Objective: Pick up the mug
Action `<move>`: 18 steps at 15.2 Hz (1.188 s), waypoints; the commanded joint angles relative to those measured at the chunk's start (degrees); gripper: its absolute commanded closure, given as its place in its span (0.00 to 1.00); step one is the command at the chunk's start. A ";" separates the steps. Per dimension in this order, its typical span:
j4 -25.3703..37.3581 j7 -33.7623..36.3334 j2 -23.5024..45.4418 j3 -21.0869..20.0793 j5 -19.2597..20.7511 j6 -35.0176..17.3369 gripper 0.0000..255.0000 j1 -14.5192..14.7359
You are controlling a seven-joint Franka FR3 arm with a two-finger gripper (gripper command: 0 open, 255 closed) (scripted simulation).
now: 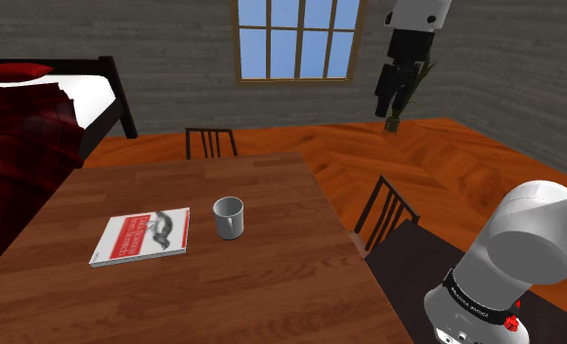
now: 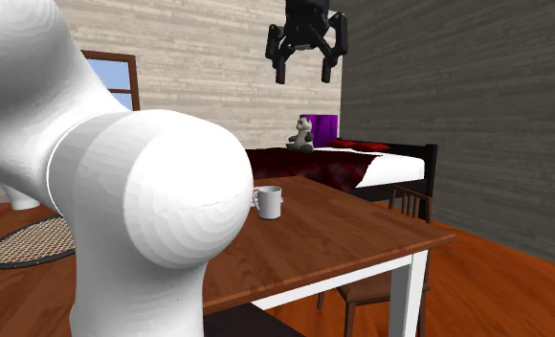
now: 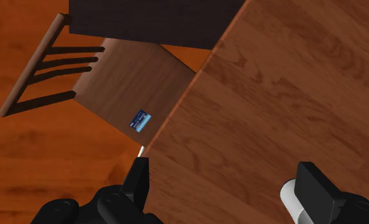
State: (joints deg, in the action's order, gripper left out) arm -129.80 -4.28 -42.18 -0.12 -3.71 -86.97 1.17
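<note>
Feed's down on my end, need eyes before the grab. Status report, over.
Gripper open, high above the table. Mug upright on the table, untouched. Book beside it, apart; nothing looks in the way.

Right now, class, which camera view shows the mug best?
The shoulder view: the mug stands whole near the book. The second exterior view shows it beside the arm; the wrist view, a sliver behind a finger.
</note>
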 commanded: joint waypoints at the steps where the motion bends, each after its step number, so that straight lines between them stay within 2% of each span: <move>1: 0.00 0.00 0.00 0.00 0.00 0.00 0.00 0.00; 10: -4.43 3.55 10.31 -5.35 -3.25 -16.35 0.00 2.42; 18: -3.06 6.86 23.65 -9.96 -4.18 -29.83 0.00 4.17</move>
State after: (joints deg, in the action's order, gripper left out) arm -133.64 1.91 -20.33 -9.39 -7.85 -115.47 5.08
